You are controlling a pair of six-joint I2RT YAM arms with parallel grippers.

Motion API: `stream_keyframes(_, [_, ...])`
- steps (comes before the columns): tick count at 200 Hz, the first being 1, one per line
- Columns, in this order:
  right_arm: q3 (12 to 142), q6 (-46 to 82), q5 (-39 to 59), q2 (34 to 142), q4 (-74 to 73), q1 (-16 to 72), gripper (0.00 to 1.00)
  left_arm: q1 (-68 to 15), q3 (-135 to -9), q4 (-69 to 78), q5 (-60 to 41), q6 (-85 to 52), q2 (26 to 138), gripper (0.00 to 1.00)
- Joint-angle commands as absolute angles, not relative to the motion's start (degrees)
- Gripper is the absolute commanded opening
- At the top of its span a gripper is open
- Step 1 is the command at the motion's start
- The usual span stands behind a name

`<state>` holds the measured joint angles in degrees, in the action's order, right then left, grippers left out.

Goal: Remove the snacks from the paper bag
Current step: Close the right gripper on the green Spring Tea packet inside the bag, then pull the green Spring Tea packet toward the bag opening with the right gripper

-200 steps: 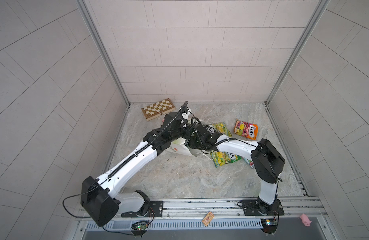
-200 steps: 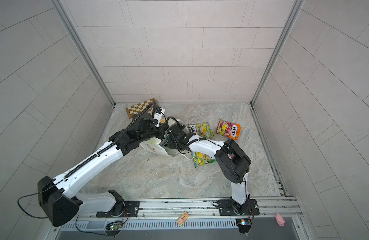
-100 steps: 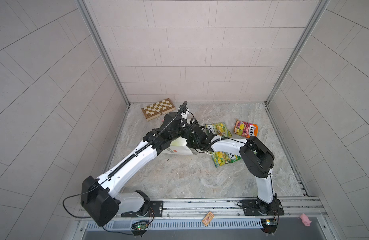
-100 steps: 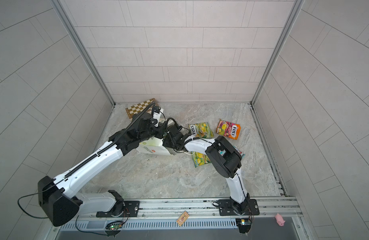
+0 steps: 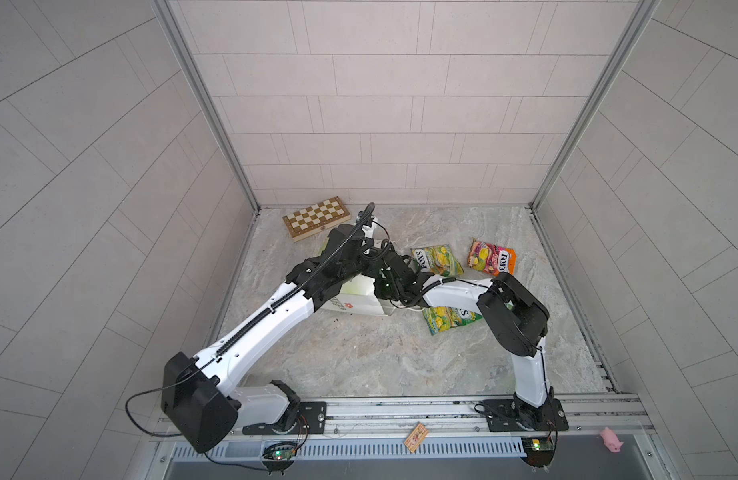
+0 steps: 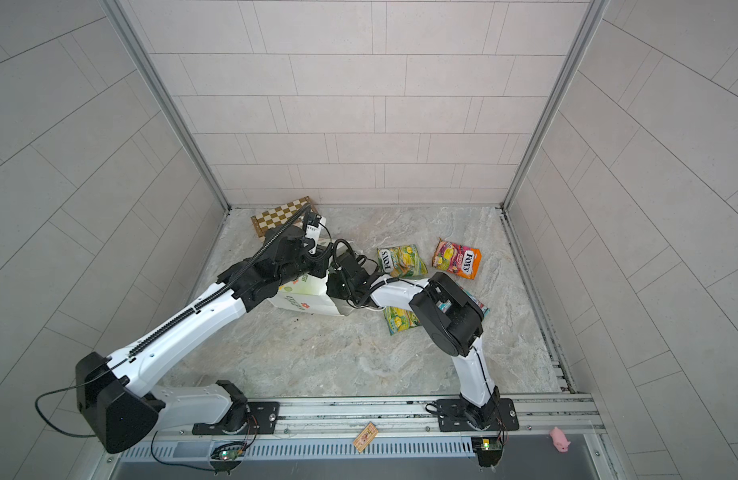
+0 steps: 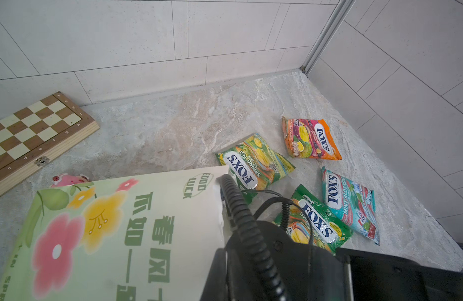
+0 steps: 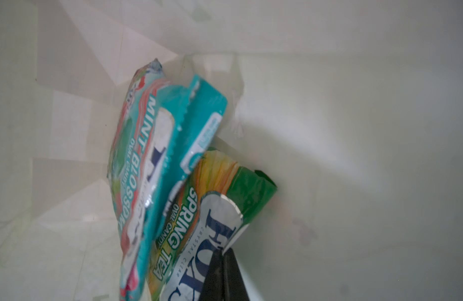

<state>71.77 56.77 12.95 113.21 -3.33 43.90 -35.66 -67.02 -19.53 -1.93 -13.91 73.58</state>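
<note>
The white paper bag (image 5: 354,300) (image 6: 305,296) lies on its side on the stone floor, mouth towards the right. Its flowered panel (image 7: 120,234) fills the lower left of the left wrist view. My left gripper is at the bag's upper edge, its fingers hidden, shut on the bag. My right gripper (image 8: 222,258) is deep inside the bag, shut on the edge of a green-yellow snack (image 8: 199,229); a teal-red snack (image 8: 147,161) lies against it. Outside lie a green-yellow snack (image 5: 435,261), a pink-orange one (image 5: 491,257), another green-yellow one (image 5: 450,318) and a teal one (image 7: 349,206).
A wooden chessboard (image 5: 317,218) lies at the back left by the wall. A pink pig toy (image 7: 68,179) sits behind the bag, and another (image 5: 611,438) on the front ledge. A small orange card (image 5: 415,436) lies on the front rail. Tiled walls enclose three sides.
My right gripper has gone deeper into the bag and closed on the green-yellow snack. The right elbow has swung left and stayed there. The left arm has kept its hold.
</note>
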Motion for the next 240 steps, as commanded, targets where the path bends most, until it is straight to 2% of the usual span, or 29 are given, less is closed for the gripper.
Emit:
stream_keyframes(1, [69.7,54.1,12.8,107.4,-0.9,42.8,0.00,-35.9,-67.7,-20.8,0.0,-13.1,72.6,0.00])
stream_keyframes(116, [61.6,48.1,13.7,91.4,4.6,35.6,0.00,-35.9,-68.0,-21.4,0.4,-12.3,72.9,0.00])
stream_keyframes(154, [62.1,45.2,15.0,90.3,8.0,35.1,0.00,-35.9,-68.0,-21.4,0.2,-12.3,73.0,0.00])
stream_keyframes(201, [61.7,44.4,20.0,93.7,8.5,34.8,0.00,-35.9,-67.7,-20.4,-2.5,-12.8,72.7,0.00])
stream_keyframes(240, [59.2,47.3,23.1,95.7,3.1,34.8,0.16,-35.9,-67.0,-18.7,-4.7,-13.8,71.9,0.00])
